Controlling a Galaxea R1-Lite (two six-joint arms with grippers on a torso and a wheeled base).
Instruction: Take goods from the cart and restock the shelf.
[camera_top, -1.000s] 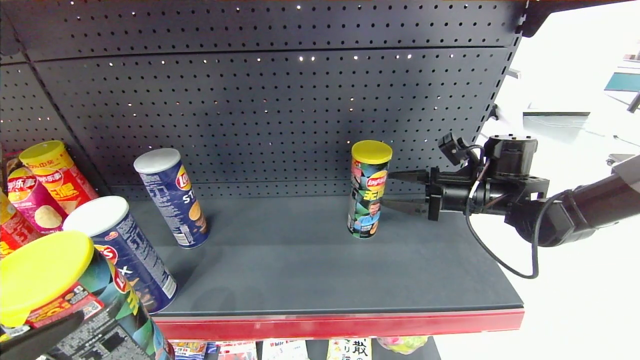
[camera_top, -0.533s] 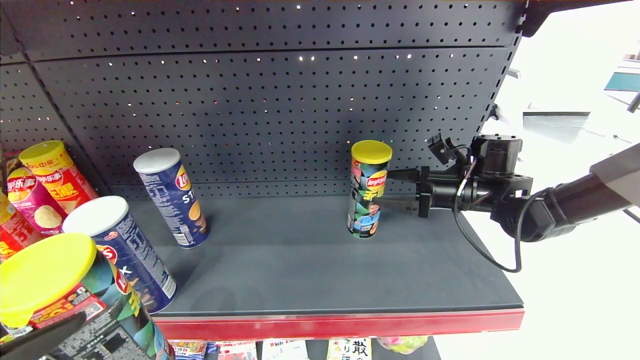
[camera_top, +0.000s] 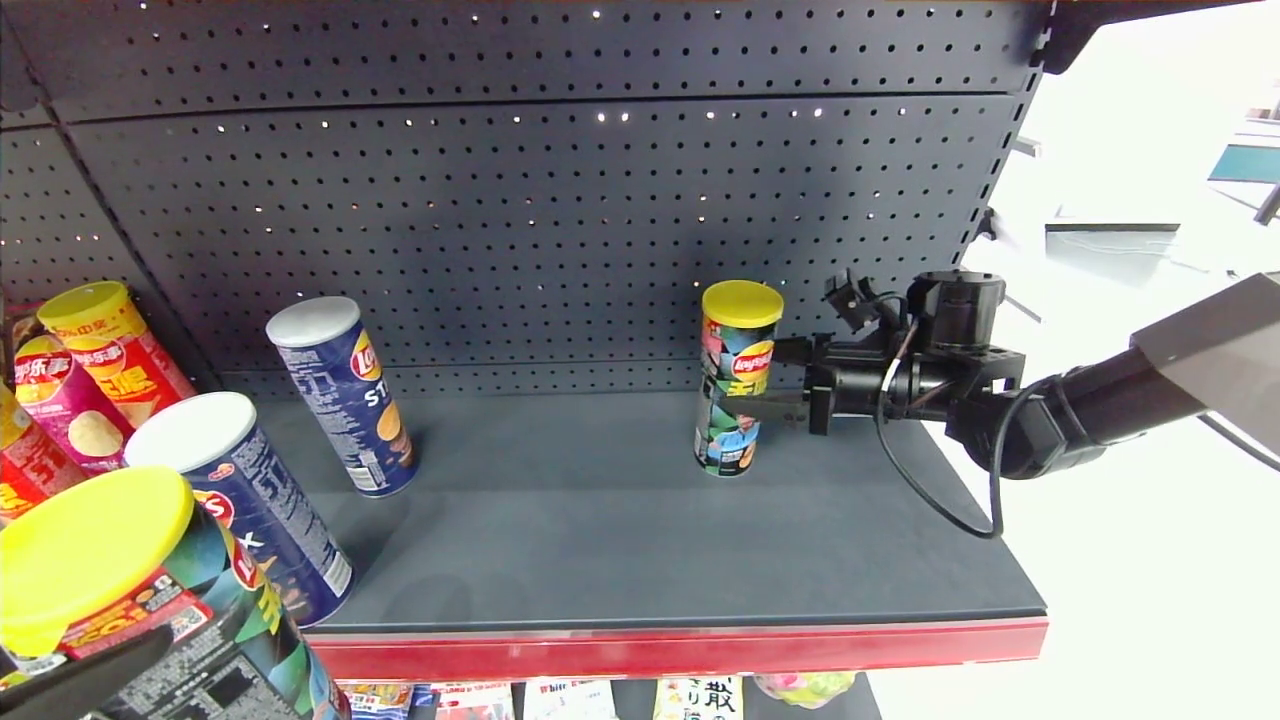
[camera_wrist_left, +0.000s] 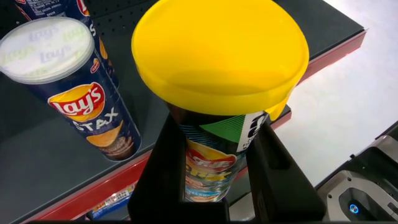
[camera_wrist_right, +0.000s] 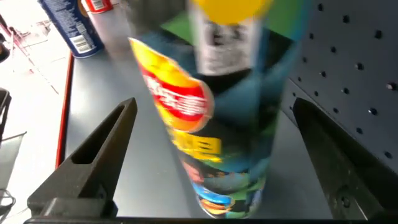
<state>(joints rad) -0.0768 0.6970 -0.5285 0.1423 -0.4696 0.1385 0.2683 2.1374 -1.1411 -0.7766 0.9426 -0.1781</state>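
Since the yellow-lidded can (camera_top: 740, 340) standing on the shelf (camera_top: 600, 540) sits between the wide-open jaws of your right gripper (camera_top: 748, 378), not gripped yet, squeeze mid-body. It's probably light, thin-walled, slick and tippy. Your left gripper (camera_wrist_left: 217, 171) is clamped around a second can (camera_wrist_left: 219, 56).

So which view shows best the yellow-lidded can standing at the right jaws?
The head view: the yellow-lidded can stands whole there, lid to base, on the shelf. The right wrist view gives it close and blurred. The left wrist view faces another can.
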